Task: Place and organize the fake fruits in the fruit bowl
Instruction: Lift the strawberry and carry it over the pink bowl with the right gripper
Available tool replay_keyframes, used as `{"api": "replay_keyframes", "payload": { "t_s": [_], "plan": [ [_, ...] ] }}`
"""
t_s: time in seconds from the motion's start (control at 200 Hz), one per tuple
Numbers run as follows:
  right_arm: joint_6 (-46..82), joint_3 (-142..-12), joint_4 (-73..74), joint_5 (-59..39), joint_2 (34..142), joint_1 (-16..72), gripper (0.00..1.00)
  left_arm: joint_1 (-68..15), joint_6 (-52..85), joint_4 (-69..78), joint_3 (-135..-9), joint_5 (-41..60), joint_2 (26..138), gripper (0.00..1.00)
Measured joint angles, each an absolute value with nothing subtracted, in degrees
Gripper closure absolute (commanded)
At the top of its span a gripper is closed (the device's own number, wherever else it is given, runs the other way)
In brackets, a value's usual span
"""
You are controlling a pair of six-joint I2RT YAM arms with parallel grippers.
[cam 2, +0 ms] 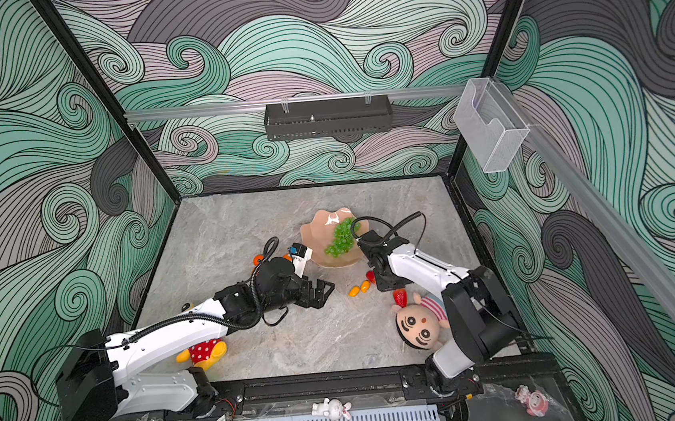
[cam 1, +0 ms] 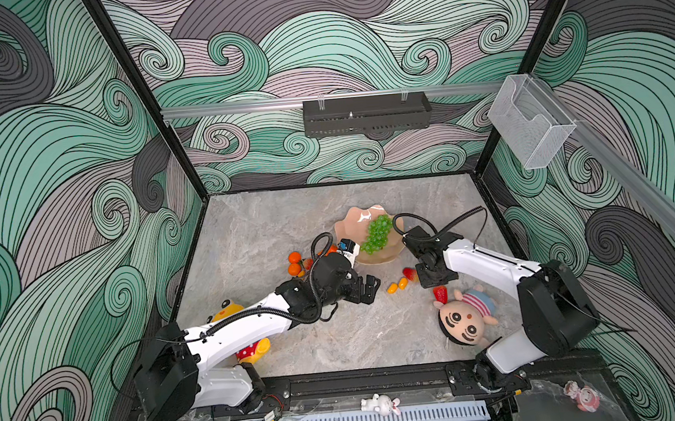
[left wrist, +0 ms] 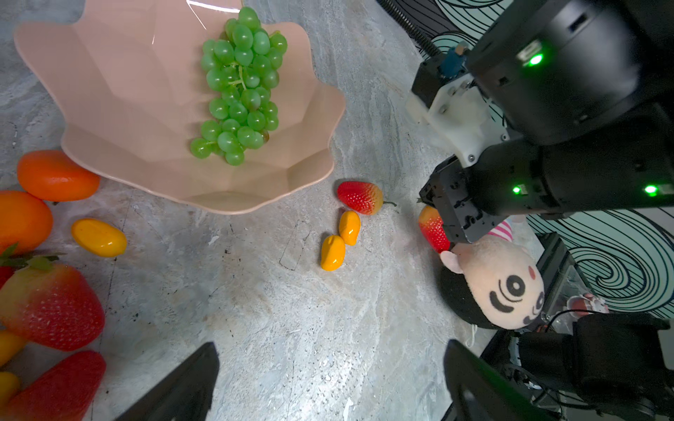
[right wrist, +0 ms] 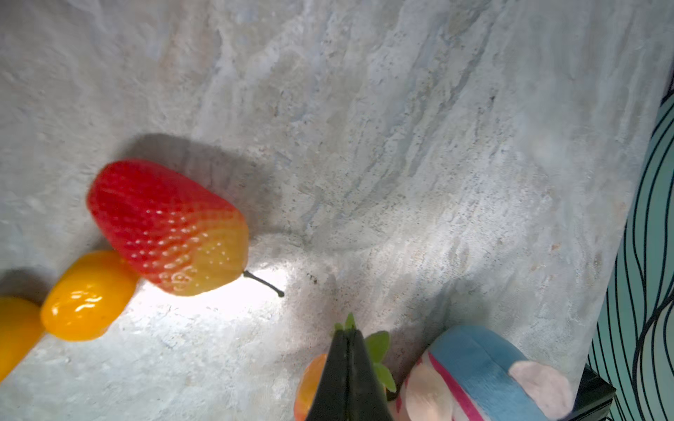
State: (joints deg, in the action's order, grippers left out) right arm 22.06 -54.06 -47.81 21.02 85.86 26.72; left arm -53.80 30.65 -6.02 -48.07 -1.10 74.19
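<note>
The strawberry (cam 1: 440,294) is lying on the table (cam 1: 270,221) against the doll (cam 1: 463,327). Its long axis is running front to back, red tip pointing frontward. The right gripper (right wrist: 348,337) is sitting closed at its leafy end, possibly pinching leaves. The left gripper (cam 1: 371,287) is hanging spread wide near the fruit bowl (cam 1: 345,224).

Plush doll (cam 1: 462,326) just beside strawberry (cam 1: 440,294)

Yellow plush toy (cam 1: 252,348): mostly under left arm (cam 1: 246,328) in both top views, only head, dotted part and feet visible.
Tangerines (cam 1: 294,258): partly behind same arm.
Right gripper (right wrist: 346,333): jaws pressed together, bases cut by frame edge. Strawberry by doll (right wrist: 308,386) under them, cut too. Whether leaf is pinched, not clear.
Left wrist view: 2 edge strawberries (left wrist: 58,386) and 1 edge tangerine (left wrist: 22,220) cut off.
Doll (right wrist: 474,371): cut off, blurred.
</note>
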Motion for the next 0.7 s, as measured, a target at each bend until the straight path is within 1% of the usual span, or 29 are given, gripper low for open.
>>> {"api": "replay_keyframes", "payload": {
  "t_s": [0.245, 0.43, 0.565, 0.7],
  "plan": [
    [22.9, -53.6, -47.7, 20.9, 74.2, 26.1, 1.00, -53.3, 30.7, -6.3, -48.6, -1.6, 73.5, 0.01],
    [22.5, -53.7, -42.9, 17.9, 67.4, 26.1, 1.00, -50.4, 30.5, -5.5, -48.6, -1.8, 71.4, 0.02],
    [22.5, -55.2, -38.9, 14.6, 68.6, 26.1, 1.00, -47.4, 30.0, -5.7, -48.9, -0.9, 70.6, 0.01],
    [22.0, -59.9, -35.1, 11.6, 74.8, 26.1, 1.00, -42.3, 29.1, -7.6, -51.5, 3.7, 70.7, 0.01]
  ]
}}
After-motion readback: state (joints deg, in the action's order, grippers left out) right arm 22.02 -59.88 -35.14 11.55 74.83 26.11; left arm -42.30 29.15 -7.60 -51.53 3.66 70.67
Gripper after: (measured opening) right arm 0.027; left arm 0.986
